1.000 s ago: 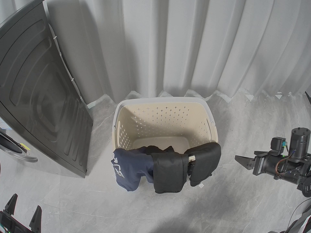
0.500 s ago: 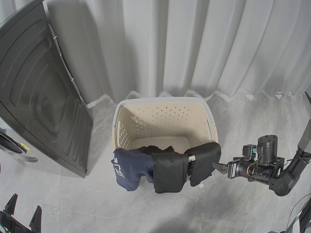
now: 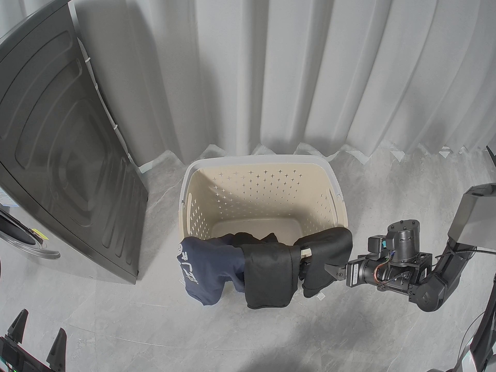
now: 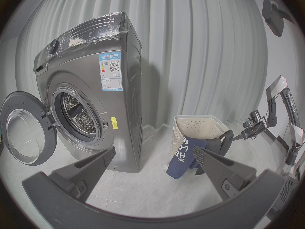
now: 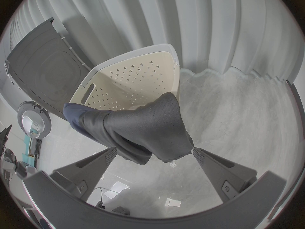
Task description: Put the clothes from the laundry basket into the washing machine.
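The clothes (image 3: 268,272) are hanging over the near rim of the laundry basket (image 3: 261,158). The right gripper (image 3: 330,271) is holding its fingers open just beside the black piece, and the left gripper (image 3: 37,337) is holding its fingers open too.

We see the washing machine (image 3: 57,145) cut by the head view's left edge, and the left claw (image 3: 39,332) cut by its bottom edge. Draped clothes (image 3: 268,275) hide the near rim of the basket (image 3: 258,159). We cannot tell whether the right claw (image 3: 335,272) touches them.
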Robot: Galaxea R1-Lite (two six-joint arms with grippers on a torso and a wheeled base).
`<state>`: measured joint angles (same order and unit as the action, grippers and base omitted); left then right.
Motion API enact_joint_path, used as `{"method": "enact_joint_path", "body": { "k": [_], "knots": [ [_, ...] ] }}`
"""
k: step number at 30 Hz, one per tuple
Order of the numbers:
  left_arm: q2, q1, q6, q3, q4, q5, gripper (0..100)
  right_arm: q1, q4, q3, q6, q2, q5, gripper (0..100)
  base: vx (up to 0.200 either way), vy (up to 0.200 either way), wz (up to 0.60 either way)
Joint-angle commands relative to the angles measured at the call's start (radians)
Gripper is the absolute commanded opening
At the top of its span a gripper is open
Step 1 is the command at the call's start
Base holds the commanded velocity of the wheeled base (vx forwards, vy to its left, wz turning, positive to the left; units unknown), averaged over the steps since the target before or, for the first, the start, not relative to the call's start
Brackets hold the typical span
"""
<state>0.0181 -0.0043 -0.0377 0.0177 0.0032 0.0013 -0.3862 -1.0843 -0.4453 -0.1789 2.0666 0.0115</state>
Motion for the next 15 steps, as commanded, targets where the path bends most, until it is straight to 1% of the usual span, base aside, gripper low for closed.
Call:
{"method": "enact_joint_path", "body": {
  "k": [1,5,6,10,15],
  "knots": [
    [-0.012,0.000,0.001,-0.015,0.000,0.000,100,-0.003,0.000,-0.041,-0.001,0.053,-0.013,100,0.000,0.000,0.00],
    [-0.012,0.000,-0.001,-0.015,0.000,0.000,100,0.000,-0.002,-0.067,-0.004,0.084,-0.016,100,0.000,0.000,0.00],
    [-0.012,0.000,-0.001,-0.015,0.000,0.000,100,0.000,-0.008,-0.075,-0.004,0.093,-0.016,0,0.000,0.000,0.00],
    [-0.012,0.000,-0.001,-0.015,0.000,0.000,100,-0.003,-0.036,-0.085,-0.004,0.106,-0.016,0,0.000,0.000,0.00],
    [-0.012,0.000,-0.001,-0.015,0.000,0.000,100,-0.008,-0.069,-0.076,-0.008,0.102,-0.016,0,0.000,0.000,0.00]
  ]
}}
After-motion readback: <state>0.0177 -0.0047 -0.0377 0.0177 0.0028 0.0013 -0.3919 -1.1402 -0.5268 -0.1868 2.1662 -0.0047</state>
